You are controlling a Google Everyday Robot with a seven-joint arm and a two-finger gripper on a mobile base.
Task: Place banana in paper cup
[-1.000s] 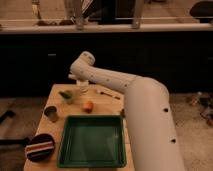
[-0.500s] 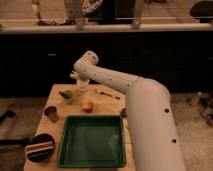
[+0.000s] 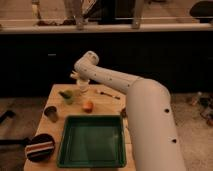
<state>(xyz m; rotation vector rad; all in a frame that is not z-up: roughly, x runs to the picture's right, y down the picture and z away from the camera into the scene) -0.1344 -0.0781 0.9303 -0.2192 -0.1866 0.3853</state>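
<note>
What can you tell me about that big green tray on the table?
The green tray is a shallow, square-ish bin with a raised rim and rounded corners, apparently plastic, and nothing shows inside it. It lies flat on the near part of the wooden table, the robot's white arm passing by its right side. An orange fruit sits just behind it and a dark striped bowl to its left. The claw is far from it, at the table's back by the white paper cup.
</note>
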